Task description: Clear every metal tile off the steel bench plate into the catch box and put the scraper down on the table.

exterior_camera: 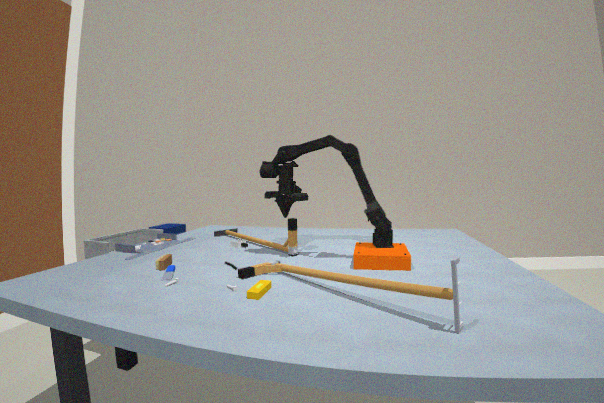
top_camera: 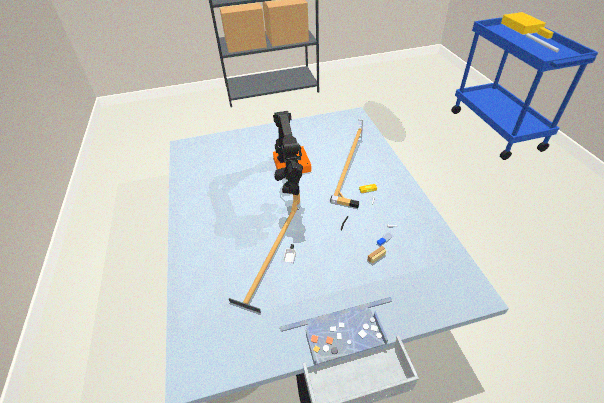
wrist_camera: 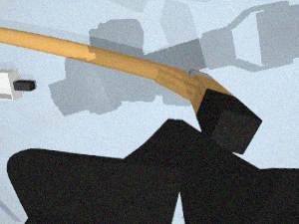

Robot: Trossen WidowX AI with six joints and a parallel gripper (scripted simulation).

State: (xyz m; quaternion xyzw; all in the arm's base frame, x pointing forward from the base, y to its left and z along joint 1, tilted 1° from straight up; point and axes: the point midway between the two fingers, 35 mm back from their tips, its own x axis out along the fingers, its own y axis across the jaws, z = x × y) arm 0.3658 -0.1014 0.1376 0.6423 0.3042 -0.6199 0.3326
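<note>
My gripper (top_camera: 291, 193) (exterior_camera: 285, 215) is shut, with nothing seen between its fingers. It points down just above and beside the black-capped upright grip of the long scraper. The scraper's wooden handle (top_camera: 272, 254) (exterior_camera: 260, 241) (wrist_camera: 55, 45) runs along the table to its wide dark blade (top_camera: 245, 306) (exterior_camera: 225, 232), left of the bench plate in the top view. The black cap (exterior_camera: 292, 224) (wrist_camera: 234, 125) stands clear of the fingers. The bench plate (top_camera: 355, 319) bears several tiles, among them an orange tile (top_camera: 314, 338) and a white tile (top_camera: 362, 333). The catch box (top_camera: 360, 380) (exterior_camera: 97, 248) adjoins its far end.
A second long-handled tool (top_camera: 350, 159) (exterior_camera: 360, 281) with a pale metal head lies right of the arm in the top view. A small white-and-black item (top_camera: 290, 255) (wrist_camera: 24, 85) lies beside the scraper handle. A yellow block (top_camera: 368, 188) (exterior_camera: 259, 289) and a wooden block (top_camera: 376, 255) (exterior_camera: 163, 262) lie farther right.
</note>
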